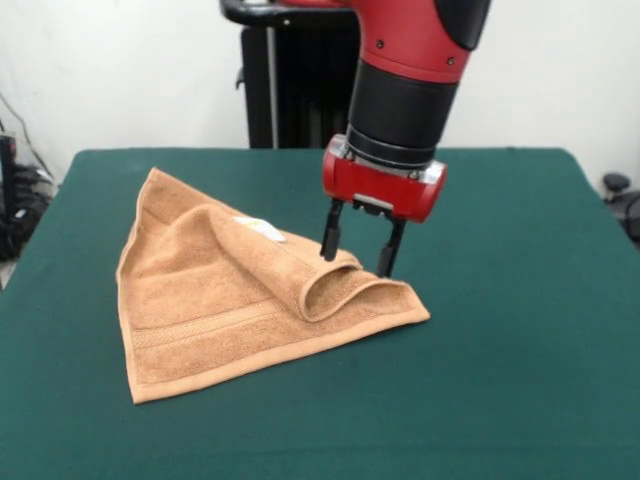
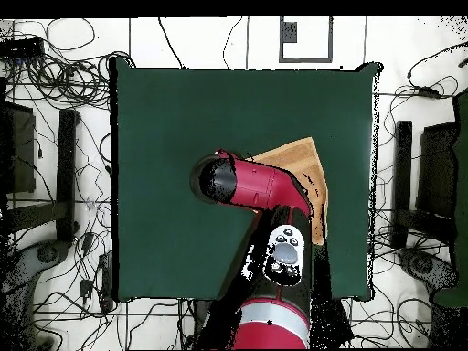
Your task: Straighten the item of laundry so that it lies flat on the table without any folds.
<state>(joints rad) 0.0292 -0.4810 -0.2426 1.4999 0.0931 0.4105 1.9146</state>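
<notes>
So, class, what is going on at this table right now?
A red and black robot arm is working on an orange-tan towel lying on the green table. The gripper is above the towel's folded-over corner, its open fingers clear of the raised roll of cloth. The towel is not flat yet: one corner is folded back over the rest. In the overhead view, the arm hides most of the towel.

Even, bright, diffuse light fills the front view; the folded orange-tan terry towel (image 1: 240, 300) casts only a faint, soft shadow on the dark green felt table (image 1: 520, 330). A small glare spot sits on the glossy red arm (image 1: 420, 35). Focus is slightly soft throughout.
</notes>
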